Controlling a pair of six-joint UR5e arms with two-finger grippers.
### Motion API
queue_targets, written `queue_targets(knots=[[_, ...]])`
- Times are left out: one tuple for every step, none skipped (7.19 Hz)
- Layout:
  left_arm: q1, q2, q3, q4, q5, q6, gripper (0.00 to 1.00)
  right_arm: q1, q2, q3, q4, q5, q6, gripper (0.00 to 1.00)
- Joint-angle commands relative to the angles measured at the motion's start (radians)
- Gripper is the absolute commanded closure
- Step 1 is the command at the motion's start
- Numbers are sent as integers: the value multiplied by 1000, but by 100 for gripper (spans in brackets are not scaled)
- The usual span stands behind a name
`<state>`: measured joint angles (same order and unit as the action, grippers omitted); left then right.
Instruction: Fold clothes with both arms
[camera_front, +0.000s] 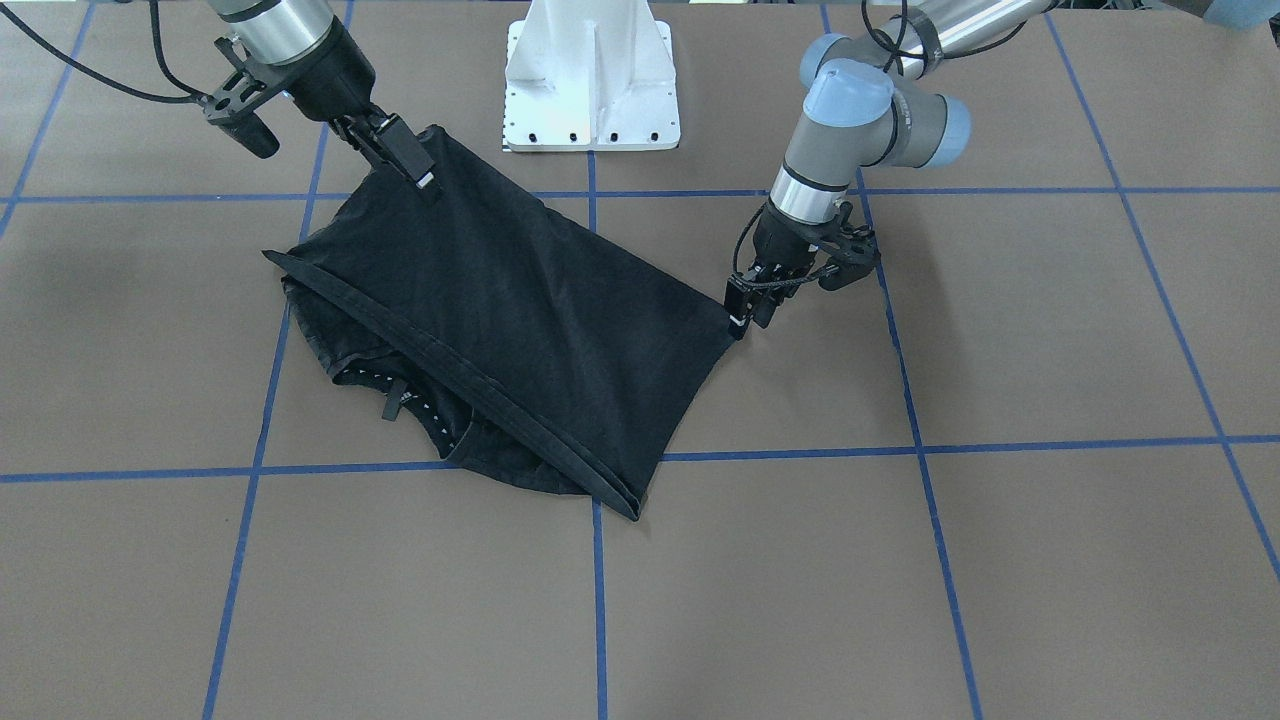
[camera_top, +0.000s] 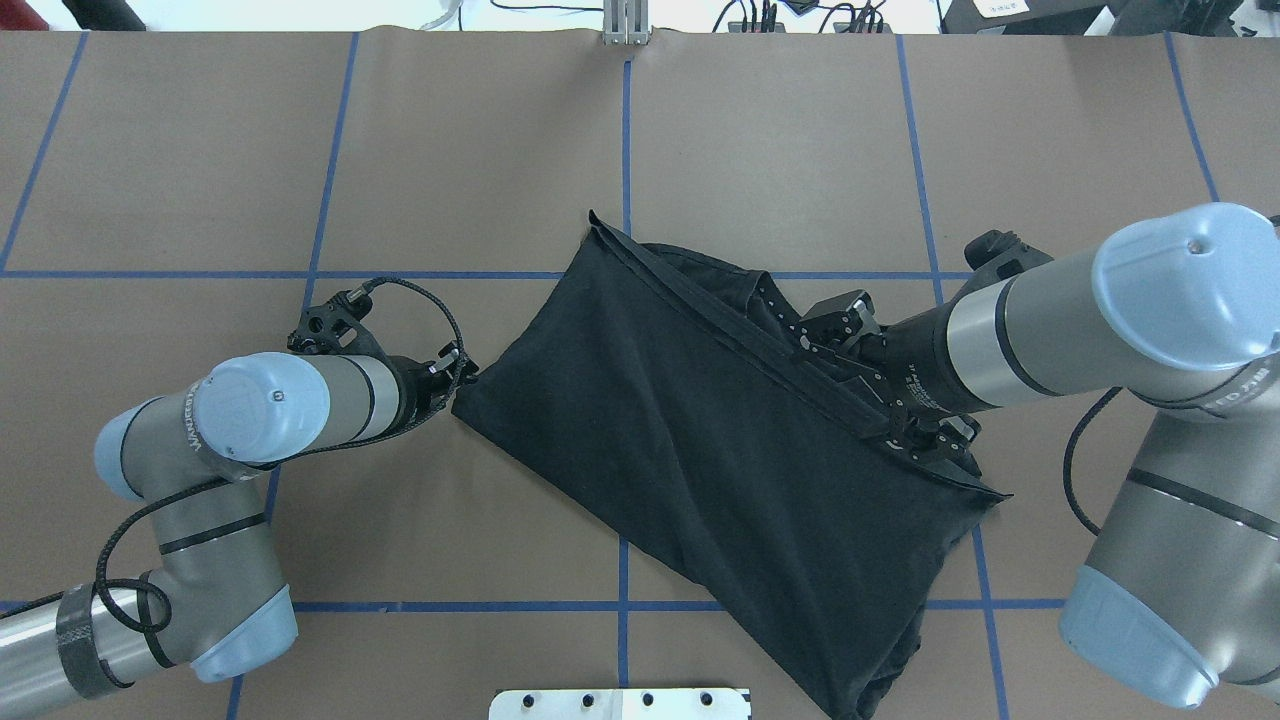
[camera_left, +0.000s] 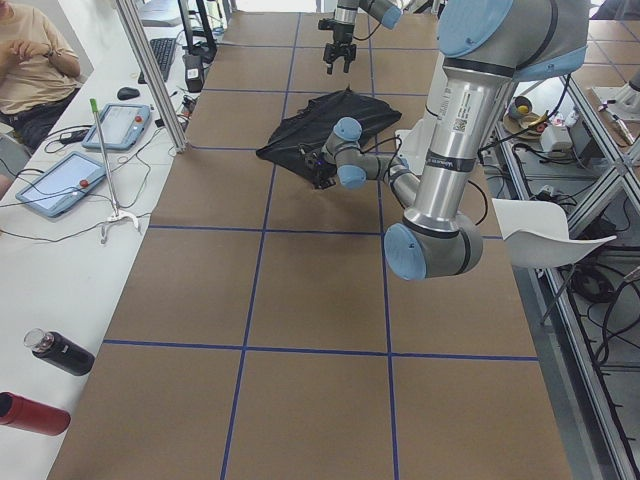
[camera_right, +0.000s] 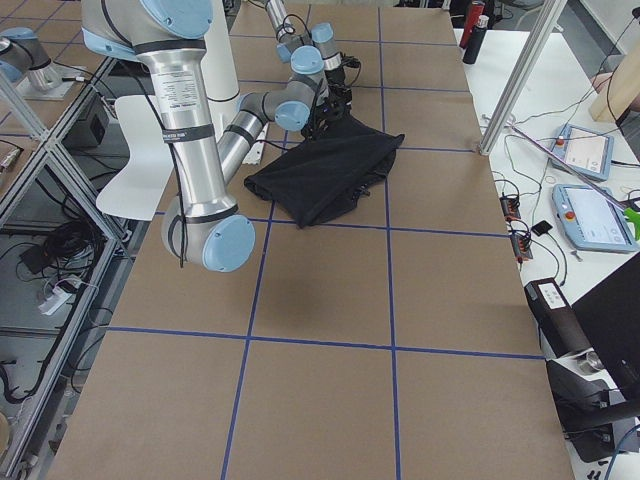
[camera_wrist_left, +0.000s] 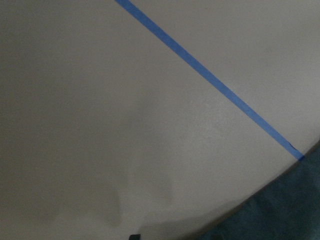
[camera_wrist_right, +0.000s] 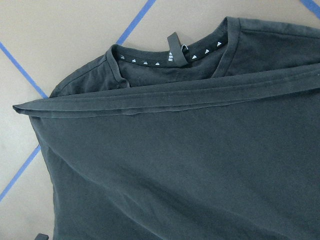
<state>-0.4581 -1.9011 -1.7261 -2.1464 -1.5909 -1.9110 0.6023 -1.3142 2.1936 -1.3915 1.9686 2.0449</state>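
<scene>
Cloth fills the middle of the front-facing frame: the black T-shirt (camera_front: 520, 310) lies doubled over on the brown desk (camera_front: 1000, 560), its hem band running as a diagonal ridge from centre left down to the lower middle. Under that ridge the collar shows, with a row of small white marks and a hanging loop, clearest in the upper half of my right wrist view. My right jaws (camera_front: 405, 152), at upper left of the front-facing frame, are open above 1 corner of the folded layer. My left jaws (camera_front: 745, 312), at centre right, are part open at the opposite corner, low and close to the desk. The fabric lies loose on the desk with a few long creases. Blue tape lines (camera_front: 930, 445) grid the desk; 1 crosses my left wrist view diagonally, with a dark edge of shirt in its lower right corner. White pedestal base (camera_front: 592, 80) stands at top centre, just beyond the shirt.
</scene>
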Motion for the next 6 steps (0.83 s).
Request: queue_targets(knots=[[4, -1, 2, 0, 0, 0, 46, 1, 10, -14, 0, -1, 0, 0], [7, 2, 3, 0, 0, -2, 47, 1, 12, -14, 0, -1, 0, 0], [9, 1, 2, 0, 0, -2, 47, 1, 15, -15, -1, -1, 0, 0], [19, 1, 2, 0, 0, -16, 48, 4, 15, -14, 0, -1, 0, 0], [21, 1, 2, 0, 0, -19, 49, 4, 15, -15, 0, -1, 0, 0], [22, 4, 2, 0, 0, -19, 51, 4, 15, -14, 0, -1, 0, 0]])
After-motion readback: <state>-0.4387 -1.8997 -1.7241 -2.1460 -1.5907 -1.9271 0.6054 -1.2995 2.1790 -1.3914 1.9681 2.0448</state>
